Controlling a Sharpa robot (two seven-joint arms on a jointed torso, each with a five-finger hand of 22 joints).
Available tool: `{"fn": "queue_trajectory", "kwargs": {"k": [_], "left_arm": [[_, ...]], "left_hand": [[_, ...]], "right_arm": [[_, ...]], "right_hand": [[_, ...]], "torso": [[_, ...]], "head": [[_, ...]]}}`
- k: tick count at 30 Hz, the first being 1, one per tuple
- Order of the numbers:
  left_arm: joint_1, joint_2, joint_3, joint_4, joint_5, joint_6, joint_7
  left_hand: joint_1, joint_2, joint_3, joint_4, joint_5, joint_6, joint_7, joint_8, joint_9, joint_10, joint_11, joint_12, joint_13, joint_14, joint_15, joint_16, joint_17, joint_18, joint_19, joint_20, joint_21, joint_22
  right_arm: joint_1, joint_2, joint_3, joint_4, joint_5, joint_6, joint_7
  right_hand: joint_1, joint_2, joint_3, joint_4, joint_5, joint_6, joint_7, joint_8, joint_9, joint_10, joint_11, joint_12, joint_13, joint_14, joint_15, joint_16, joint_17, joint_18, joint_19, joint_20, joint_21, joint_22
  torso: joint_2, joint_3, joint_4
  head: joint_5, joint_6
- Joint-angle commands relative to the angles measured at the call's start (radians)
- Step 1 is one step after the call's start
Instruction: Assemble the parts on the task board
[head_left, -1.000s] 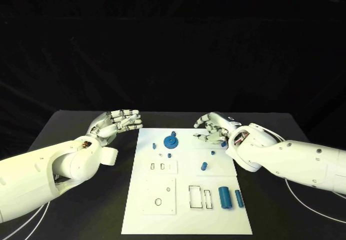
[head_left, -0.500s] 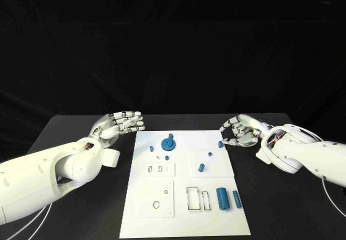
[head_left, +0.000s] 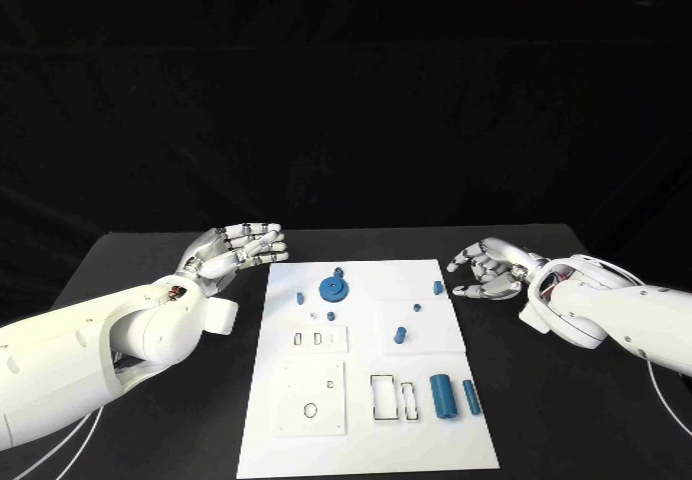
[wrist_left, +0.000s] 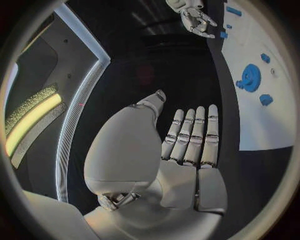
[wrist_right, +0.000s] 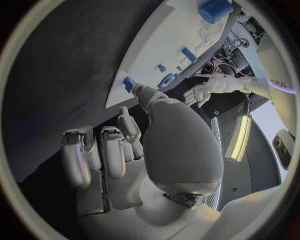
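Table (head_left: 173, 250): right robot hand (head_left: 488, 270) withdrawn, seemingly empty.

Bare table (head_left: 144, 260) flanks the task board (head_left: 368, 440); blue parts (head_left: 333, 289) stud its middle.

Two white, smooth-shelled arms; silver segmented left hand (head_left: 235, 247) and right hand (head_left: 490, 268). Red-and-dark wiring exposed at both wrists. Thin white cables trailing beneath each forearm.

Left hand (head_left: 238, 247) is held up at mid-left, fingers apart, nothing gripped; right hand (head_left: 490, 268) is seen mid-right, fingers loosely curled, empty.
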Motion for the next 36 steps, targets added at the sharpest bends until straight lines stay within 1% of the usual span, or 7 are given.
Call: {"fn": "queue_trajectory", "kwargs": {"k": [1,6,14,18,20,28,36], "left_arm": [[0.001,0.003,0.001,0.001,-0.006,0.022,0.015],[0.001,0.001,0.001,0.002,-0.007,0.021,0.015],[0.001,0.001,0.001,0.003,-0.008,0.017,0.012],[0.001,0.001,0.001,0.004,-0.008,0.016,0.011],[0.001,0.000,0.001,0.004,-0.008,0.015,0.010],[0.001,0.001,0.001,0.002,-0.008,0.013,0.004],[0.001,0.005,0.001,-0.004,-0.008,0.015,-0.001]], "left_hand": [[-0.011,0.002,-0.007,-0.002,-0.004,-0.002,0.089,0.004,0.001,0.003,0.001,0.004,0.001,0.004,-0.001,0.004,-0.002,0.004,0.008,0.001,0.003,-0.001],[-0.010,0.003,-0.007,-0.002,-0.004,-0.002,0.089,0.004,0.001,0.003,0.001,0.004,0.001,0.003,0.000,0.004,-0.002,0.004,0.008,0.001,0.003,-0.002],[-0.007,0.005,-0.006,-0.004,-0.003,-0.002,0.089,0.004,0.001,0.002,0.001,0.004,0.001,0.001,0.000,0.004,-0.003,0.003,0.008,0.001,0.002,-0.002],[-0.005,0.007,-0.005,-0.005,-0.002,-0.003,0.089,0.004,0.001,0.002,0.001,0.005,0.001,0.000,0.000,0.003,-0.004,0.003,0.007,0.001,0.002,-0.003],[-0.005,0.007,-0.005,-0.005,-0.002,-0.003,0.089,0.004,0.001,0.002,0.001,0.005,0.001,0.000,0.000,0.003,-0.004,0.003,0.007,0.001,0.002,-0.003],[0.000,0.010,-0.004,-0.008,-0.002,-0.004,0.089,0.004,0.001,0.000,0.002,0.005,0.001,-0.002,0.001,0.003,-0.005,0.003,0.007,0.001,0.001,-0.004],[0.004,0.014,-0.001,-0.009,-0.001,-0.005,0.090,0.004,0.001,-0.001,0.002,0.006,0.001,-0.003,0.001,0.004,-0.006,0.003,0.007,0.001,0.000,-0.004]], "right_arm": [[-0.006,0.014,0.000,-0.016,-0.009,0.011,0.007],[-0.015,0.040,0.000,-0.038,-0.016,0.003,-0.003],[-0.019,0.062,0.000,-0.051,-0.036,0.006,-0.017],[-0.020,0.069,0.000,-0.050,-0.042,0.010,-0.022],[-0.020,0.073,0.000,-0.049,-0.047,0.014,-0.025],[-0.020,0.079,0.000,-0.051,-0.070,0.025,-0.032],[-0.022,0.083,-0.001,-0.053,-0.092,0.028,-0.041]], "right_hand": [[0.000,0.007,0.003,-0.002,-0.003,0.003,-0.002,0.002,0.001,0.008,-0.001,0.004,0.003,0.085,0.004,0.004,0.174,-0.007,0.105,0.004,0.003,0.263],[-0.003,0.012,0.004,0.000,-0.003,0.005,-0.002,0.003,0.002,0.012,-0.001,0.008,0.006,0.086,0.004,0.005,0.176,-0.007,0.105,0.004,0.003,0.263],[-0.011,0.022,0.012,0.005,0.006,0.016,-0.004,0.009,0.003,0.025,-0.003,0.019,0.017,0.087,0.003,0.006,0.179,-0.007,0.105,0.003,0.003,0.263],[-0.014,0.023,0.013,0.006,0.007,0.020,-0.005,0.011,0.004,0.028,-0.004,0.022,0.019,0.087,0.002,0.006,0.179,-0.007,0.105,0.003,0.003,0.263],[-0.016,0.024,0.016,0.006,0.008,0.025,-0.007,0.014,0.005,0.033,-0.006,0.026,0.024,0.087,0.001,0.006,0.180,-0.007,0.105,0.002,0.003,0.263],[-0.022,0.032,0.032,0.006,0.007,0.054,-0.016,0.032,0.010,0.048,-0.014,0.041,0.037,0.088,-0.005,0.007,0.183,-0.007,0.105,-0.003,0.003,0.263],[-0.019,0.037,0.052,-0.004,-0.002,0.075,-0.024,0.047,0.014,0.067,-0.021,0.058,0.055,0.089,-0.012,0.009,0.188,-0.007,0.105,-0.010,0.003,0.263]], "torso": [[0.000,-0.0030,0.0042],[0.000,-0.0035,0.0007],[-0.001,-0.0050,0.0038],[-0.001,-0.0043,0.0026],[-0.001,-0.0040,0.0021],[-0.002,-0.0041,0.0020],[-0.003,-0.0025,0.0012]], "head": [[-0.006,-0.002],[-0.001,-0.007],[-0.003,-0.011],[-0.002,-0.015],[0.001,-0.014],[-0.001,-0.021],[-0.004,-0.020]]}}
